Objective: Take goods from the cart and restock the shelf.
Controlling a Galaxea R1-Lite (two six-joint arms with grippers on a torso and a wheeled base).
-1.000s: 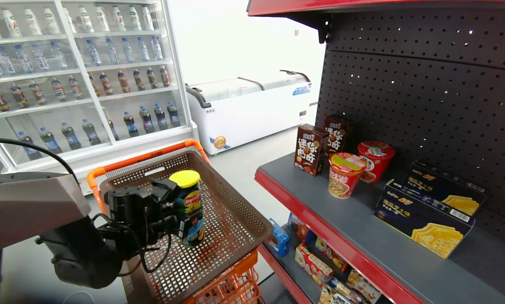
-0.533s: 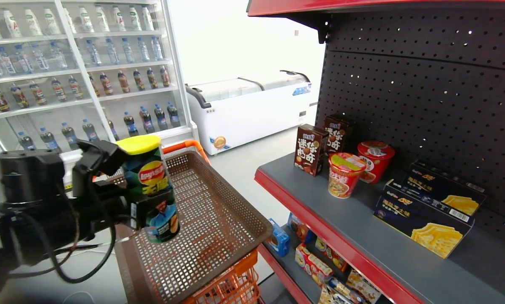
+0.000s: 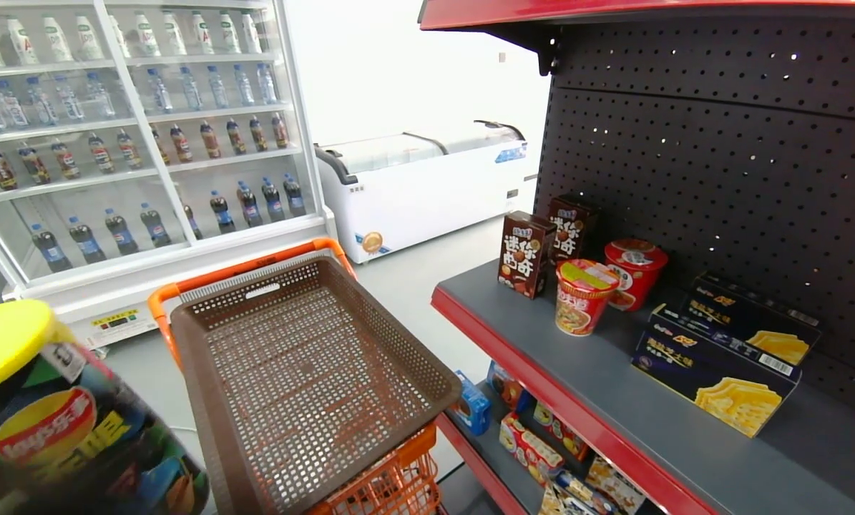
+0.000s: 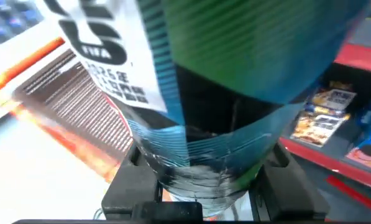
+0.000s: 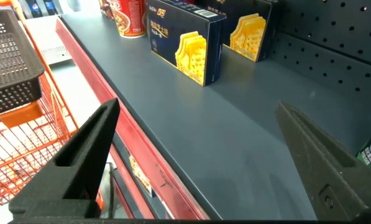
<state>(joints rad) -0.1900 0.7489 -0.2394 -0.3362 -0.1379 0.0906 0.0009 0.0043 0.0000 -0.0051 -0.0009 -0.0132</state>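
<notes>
— What's on the grey shelf (image 3: 613, 386), by count?
— Seven things, all to the right of the cart's brown basket (image 3: 305, 372). There are two brown chocolate boxes (image 3: 526, 254), two noodle cups (image 3: 583, 295) just beside them, two dark-blue boxes (image 3: 713, 375) with yellow fronts, and a chip can, farthest from the basket. Snack packs (image 3: 531, 447) sit on the lower shelf; I can't count those.
— And cans?
— Two chip cans: one on the shelf, the other held, yellow lid, upright. The held one is out of the basket, raised on the robot's left of it and very near the head camera.
— What's under the basket?
— An orange wire basket (image 3: 391, 486) of the same cart. I can't make out what it carries.
— Who holds the can?
— The left tool (image 4: 204, 186). Its two black fingers (image 4: 130, 191) clamp the can between them. The right tool (image 5: 199, 106) is spread wide with nothing in it, hanging over the shelf beyond the basket, near the dark-blue boxes.
— Different from a moment ago?
— Yes. A second back the can hung over the basket itself, and half a second back over its left rim. It has risen and drawn away to the left. The shelf goods haven't shifted.
</notes>
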